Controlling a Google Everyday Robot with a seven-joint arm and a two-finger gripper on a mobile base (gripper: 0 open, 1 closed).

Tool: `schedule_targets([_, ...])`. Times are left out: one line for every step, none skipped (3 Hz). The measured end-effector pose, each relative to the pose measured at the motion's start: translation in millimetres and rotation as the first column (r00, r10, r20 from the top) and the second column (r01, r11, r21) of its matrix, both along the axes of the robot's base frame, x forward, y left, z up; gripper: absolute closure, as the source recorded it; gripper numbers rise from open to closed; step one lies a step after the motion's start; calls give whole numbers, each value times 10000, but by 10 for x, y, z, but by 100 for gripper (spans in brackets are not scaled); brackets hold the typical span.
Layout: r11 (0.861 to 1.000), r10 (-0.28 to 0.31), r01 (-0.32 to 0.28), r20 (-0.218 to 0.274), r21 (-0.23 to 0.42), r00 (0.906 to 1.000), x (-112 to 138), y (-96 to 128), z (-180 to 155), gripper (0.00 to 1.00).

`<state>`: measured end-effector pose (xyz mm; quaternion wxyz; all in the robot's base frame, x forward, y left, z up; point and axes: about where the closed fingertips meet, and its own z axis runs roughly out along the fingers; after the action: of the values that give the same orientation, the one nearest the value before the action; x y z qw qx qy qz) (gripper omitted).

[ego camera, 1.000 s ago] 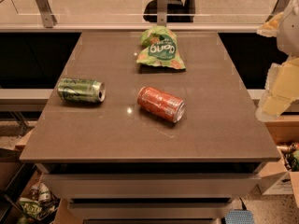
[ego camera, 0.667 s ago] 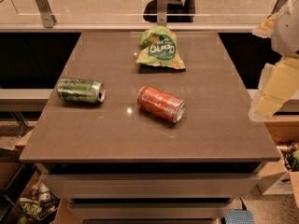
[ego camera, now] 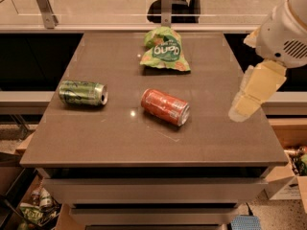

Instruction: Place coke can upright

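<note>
The coke can [ego camera: 165, 107] lies on its side near the middle of the dark brown table [ego camera: 120, 138], not upright. Its long axis runs on a slant from upper left to lower right, and its silver end at the lower right faces partly toward the camera. Nothing touches it. To its left, well apart, a green can [ego camera: 83, 93] also lies on its side, with its silver end pointing right toward the coke can. Toward the far edge of the table, beyond the coke can, rests a green snack bag [ego camera: 164, 50] with white lettering and an orange lower edge. The gripper [ego camera: 242, 107], cream-yellow in colour, hangs at the right side of the view over the right edge of the table, pointing down and to the left. It is well apart from the coke can and holds nothing; whether it is spread or closed I cannot tell. Above it the white rounded housing of the arm [ego camera: 288, 28] fills the upper right corner. A cardboard box [ego camera: 288, 186] stands on the floor to the right of the table.
</note>
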<state>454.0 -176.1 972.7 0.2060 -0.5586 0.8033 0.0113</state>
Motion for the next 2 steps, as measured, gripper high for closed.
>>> schedule_targets([9983, -584, 585, -357, 11, 9977, 111, 126, -148, 0])
schedule_targets([9903, -1339, 1314, -578, -455, 9893, 190, 279, -300, 0])
